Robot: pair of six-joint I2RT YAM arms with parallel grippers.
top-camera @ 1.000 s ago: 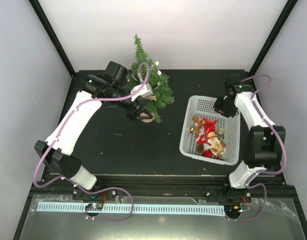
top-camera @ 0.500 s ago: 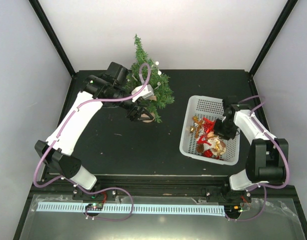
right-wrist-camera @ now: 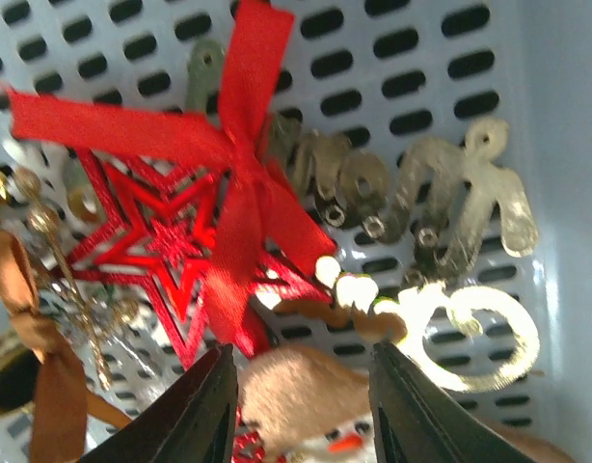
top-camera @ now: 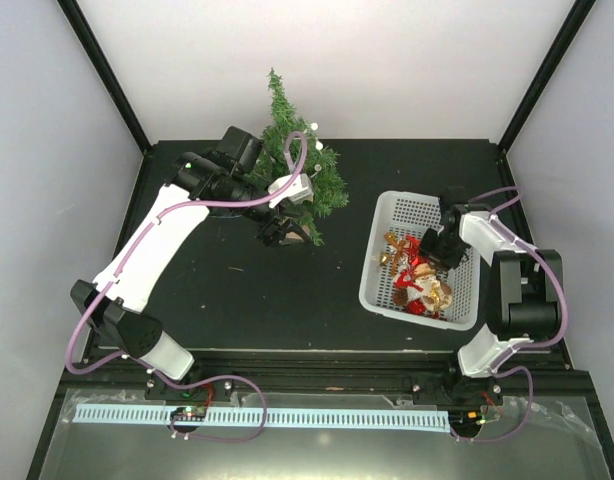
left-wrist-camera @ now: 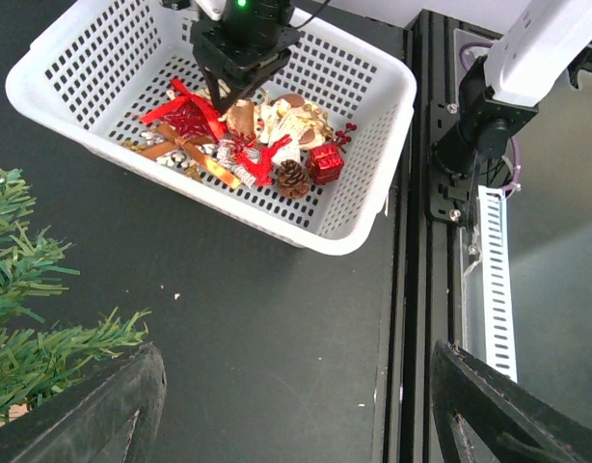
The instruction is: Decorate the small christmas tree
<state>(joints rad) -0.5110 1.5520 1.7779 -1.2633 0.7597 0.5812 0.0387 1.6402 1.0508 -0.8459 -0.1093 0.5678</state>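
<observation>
Small christmas tree [top-camera: 325,185] stands upright at back left of bench [top-camera: 237,300], well apart from white basket [top-camera: 412,206] on the right. Left hand [top-camera: 284,238] sits high at the tree's near side, fingers spread wide, nothing between them. Right hand [top-camera: 434,250] is down in the basket, fingers spread over the ornament pile, just above red star [right-wrist-camera: 161,246] with ribbon, gripping nothing.

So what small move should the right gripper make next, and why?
Probably ease the right gripper down a little and close on the red star. Its jaws hang open over the star's lower points inside the white basket and hold nothing, so a grasp seems the natural step before anything goes on the tree.
</observation>
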